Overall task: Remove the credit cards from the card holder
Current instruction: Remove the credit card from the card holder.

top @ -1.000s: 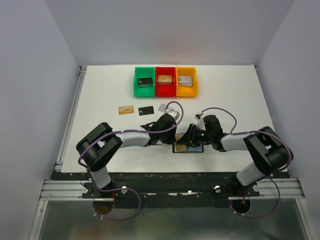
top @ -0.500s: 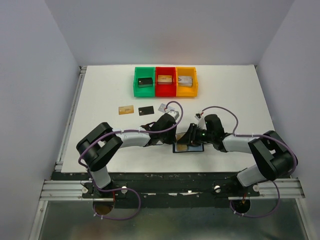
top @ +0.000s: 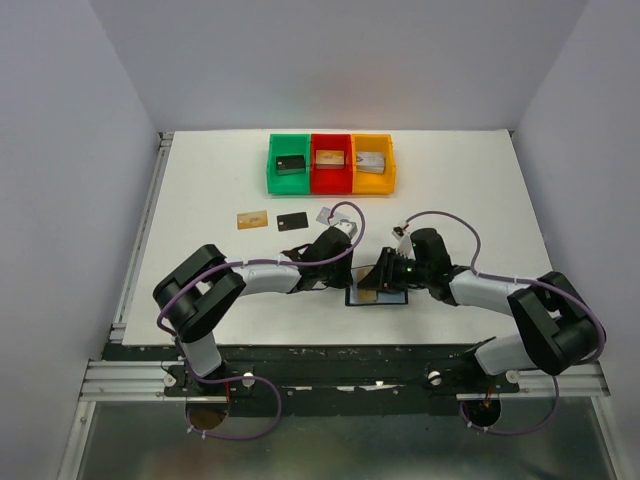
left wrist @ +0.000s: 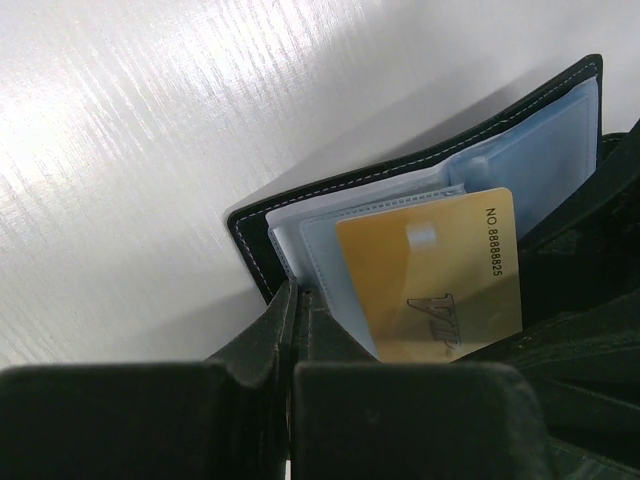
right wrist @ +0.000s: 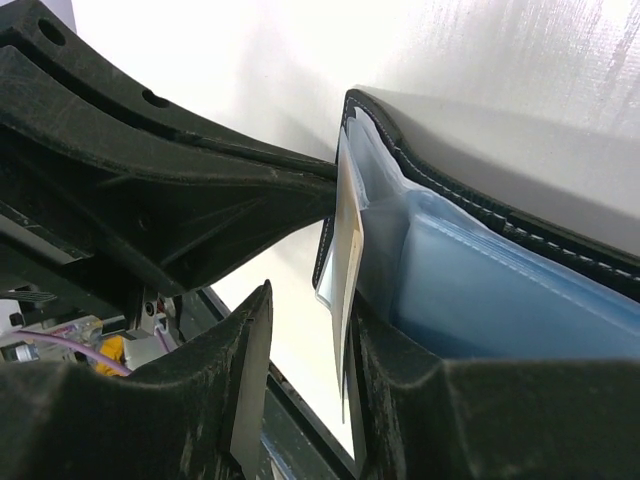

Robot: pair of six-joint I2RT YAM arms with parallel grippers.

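Now the tan-gold plastic credit card [left wrist: 430, 280] stands half out of a bluish pocket of the small flat black bifold card holder [left wrist: 530, 165], open on the white tabletop [left wrist: 120, 150]. My right jaws straddle its edge, narrowly parted; my left jaws pinch the holder's corner. My right elbow has just swung outward, so I judge the right jaws are still lining up to grip the card.
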